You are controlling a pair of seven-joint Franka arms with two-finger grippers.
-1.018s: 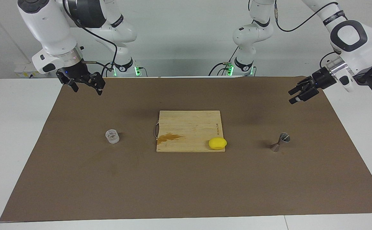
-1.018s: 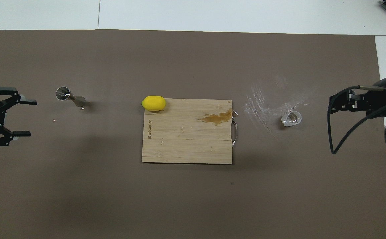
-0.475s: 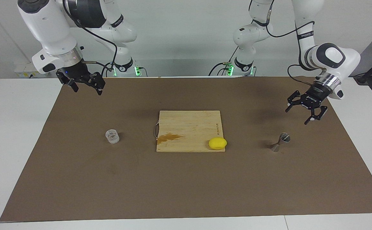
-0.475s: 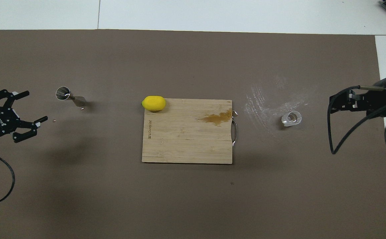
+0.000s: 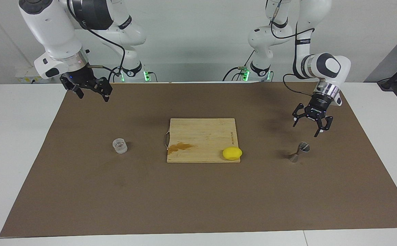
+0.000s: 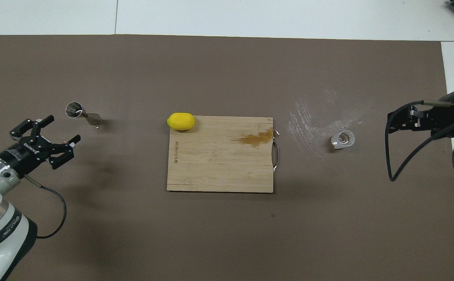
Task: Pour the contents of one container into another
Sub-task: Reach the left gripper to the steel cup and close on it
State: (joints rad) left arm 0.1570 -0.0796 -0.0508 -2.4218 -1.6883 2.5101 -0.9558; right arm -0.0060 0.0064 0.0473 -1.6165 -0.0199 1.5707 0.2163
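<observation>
Two Franka arms at a white surface covered by a brown mat.

Clear cup: stands upright on the mat toward the right arm's end, level with the board's handle and well apart from it. Pale scuff marks lie on the mat around and beside it.

Metal jigger: hourglass-shaped, standing on the mat toward the left arm's end, well apart from the board. In the overhead view its open upper cone faces the camera.

Wooden cutting board: lies at mid-mat, its metal handle toward the cup. A brown stain marks the board near the handle.

Lemon: rests on the board's corner that is farthest from the robots and toward the jigger.

Left pincer: released, fingers spread and pointing more sideways than down. It hangs in the air over the mat just beside the jigger, on the robots' side of it, touching nothing.

Right pincer: the arm waits, raised over the mat's side edge near its own base, well apart from the cup. Its fingers are parted and hold nothing.
</observation>
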